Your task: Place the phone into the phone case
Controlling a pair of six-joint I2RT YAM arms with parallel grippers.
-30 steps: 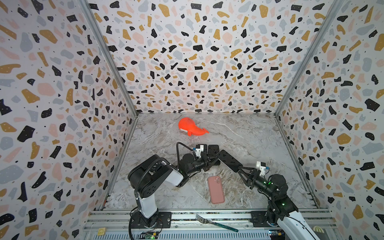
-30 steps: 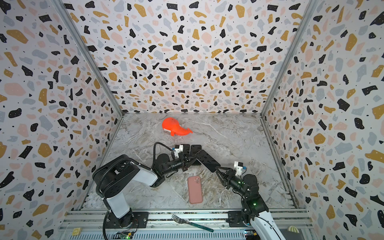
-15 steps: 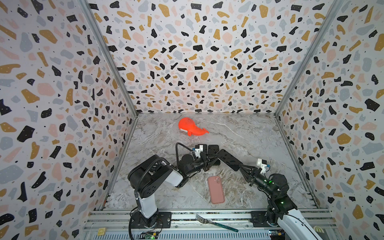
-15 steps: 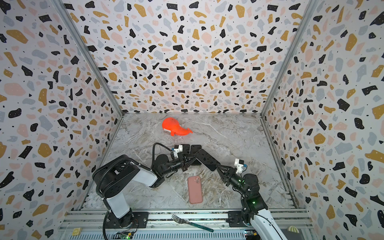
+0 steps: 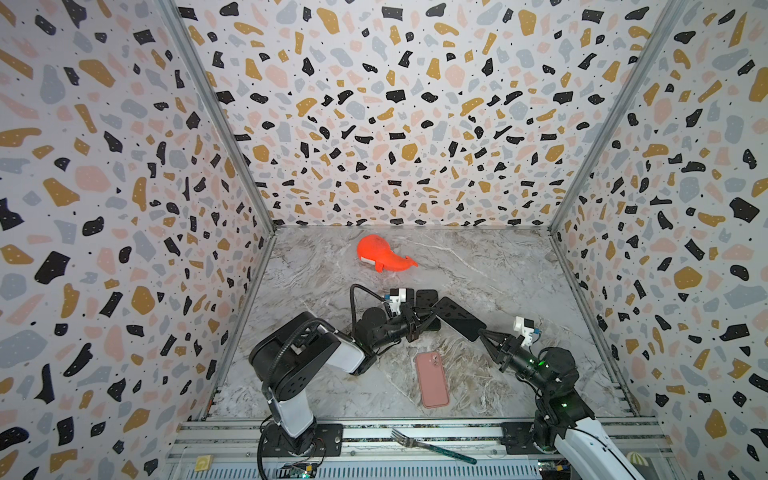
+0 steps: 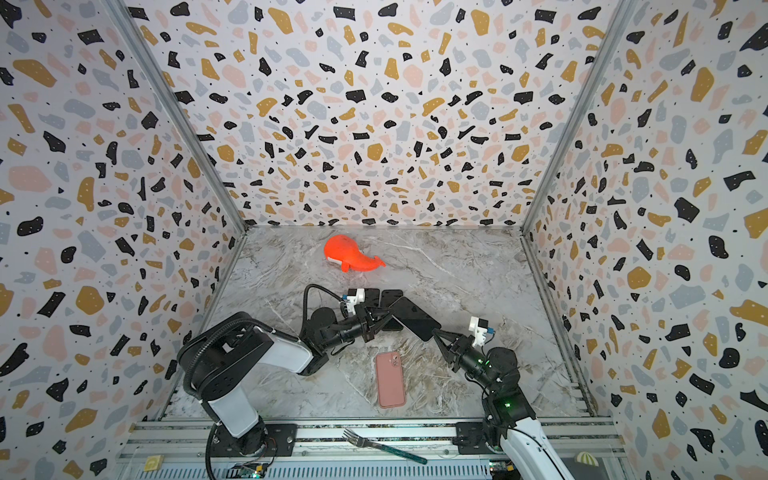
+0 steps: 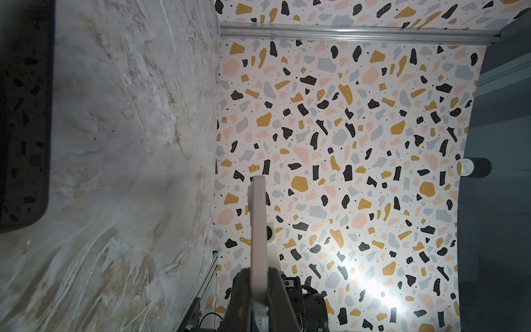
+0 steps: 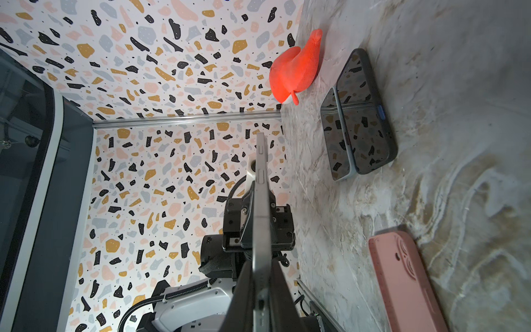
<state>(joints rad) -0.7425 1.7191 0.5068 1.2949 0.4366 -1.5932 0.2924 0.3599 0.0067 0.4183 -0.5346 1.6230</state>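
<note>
Arms are reaching low toward the middle, and you are holding the phone [image 5: 459,318] above the marbled surface [image 5: 498,270]. Your right end effector [image 5: 484,336] is clamping its right end. Your left end effector [image 5: 430,318] is sitting narrow around the other end, grip unclear. The pink phone case [image 5: 432,379] is lying flat nearer, terrazzo walls enclosing.
</note>
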